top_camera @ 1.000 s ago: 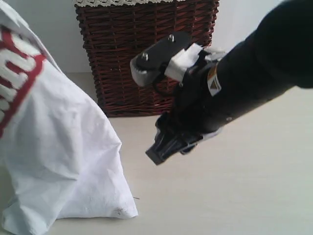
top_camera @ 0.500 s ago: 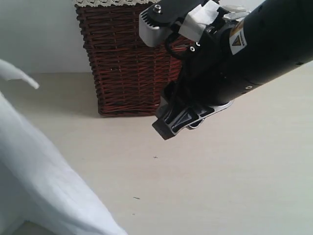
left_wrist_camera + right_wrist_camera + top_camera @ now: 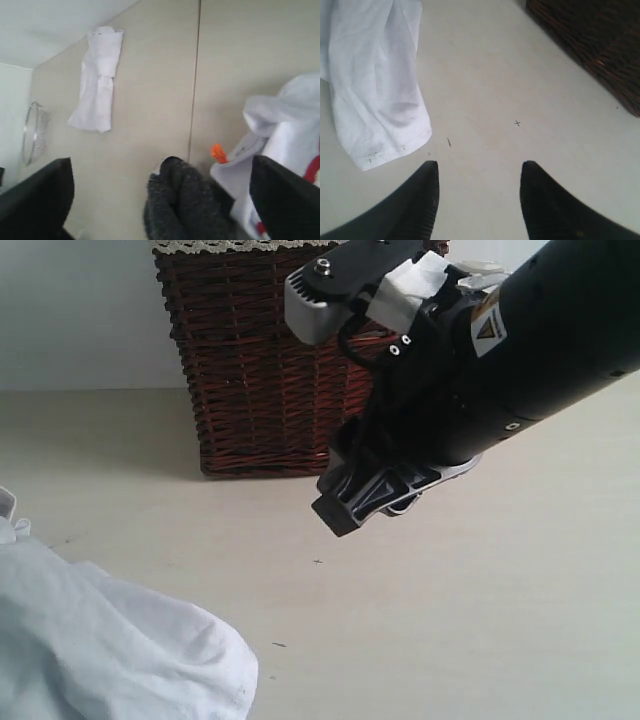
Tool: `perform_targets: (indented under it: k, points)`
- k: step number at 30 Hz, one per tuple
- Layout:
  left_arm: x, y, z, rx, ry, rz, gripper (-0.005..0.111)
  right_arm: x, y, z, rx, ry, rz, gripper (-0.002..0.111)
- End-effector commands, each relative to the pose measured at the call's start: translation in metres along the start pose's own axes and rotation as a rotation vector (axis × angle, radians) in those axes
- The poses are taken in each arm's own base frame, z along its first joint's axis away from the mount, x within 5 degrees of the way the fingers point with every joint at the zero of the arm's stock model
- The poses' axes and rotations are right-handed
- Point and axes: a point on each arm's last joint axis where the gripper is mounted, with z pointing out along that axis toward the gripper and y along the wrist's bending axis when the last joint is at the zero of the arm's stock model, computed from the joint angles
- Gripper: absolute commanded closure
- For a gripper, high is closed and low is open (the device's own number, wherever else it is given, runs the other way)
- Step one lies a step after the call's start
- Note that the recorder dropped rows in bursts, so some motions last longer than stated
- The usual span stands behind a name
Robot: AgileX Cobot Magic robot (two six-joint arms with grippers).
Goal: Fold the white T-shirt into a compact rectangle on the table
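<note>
The white T-shirt lies in a loose heap on the table at the near left. In the right wrist view a hem corner of the T-shirt rests flat on the table. My right gripper hovers over the table's middle; it is open with only bare table between its fingers. My left gripper is open, jaws wide apart and gripping nothing. White shirt cloth with a red streak shows beside one left finger. The left gripper is out of the exterior view.
A dark red-brown wicker basket with lace trim stands at the back, behind my right arm; it also shows in the right wrist view. The left wrist view shows a dark grey fuzzy thing, an orange bit, a white cloth and a metal ring.
The shirt hung raised at the left a second ago and has dropped into a low heap. The right arm rose a little, then stayed nearly still.
</note>
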Motion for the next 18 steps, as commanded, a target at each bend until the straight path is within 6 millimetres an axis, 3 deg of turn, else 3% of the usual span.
perform_targets:
  k: [1, 6, 9, 13, 16, 18]
  points:
    - [-0.017, -0.012, -0.013, 0.285, -0.051, -0.138, 0.027, -0.002, -0.001, -0.004, -0.001, -0.014, -0.003, 0.060]
    - [-0.026, -0.051, -0.053, 0.948, -0.062, -0.048, 0.041, 0.000, -0.011, -0.001, 0.047, 0.007, 0.019, 0.060]
    - [-0.020, -0.078, -0.081, 1.260, -0.134, 0.162, 0.042, 0.003, -0.032, -0.001, 0.117, 0.023, 0.100, 0.060]
    - [0.014, -0.121, -0.117, 1.315, -0.285, 0.646, 0.042, 0.008, -0.053, -0.006, 0.147, 0.016, 0.189, 0.060]
    - [0.048, -0.160, -0.129, 1.245, -0.333, 0.958, 0.042, 0.008, -0.053, -0.006, 0.140, 0.012, 0.189, 0.060]
    - [0.063, -0.184, -0.131, 1.158, -0.390, 1.077, 0.042, 0.007, -0.050, -0.006, 0.109, 0.004, 0.187, 0.060]
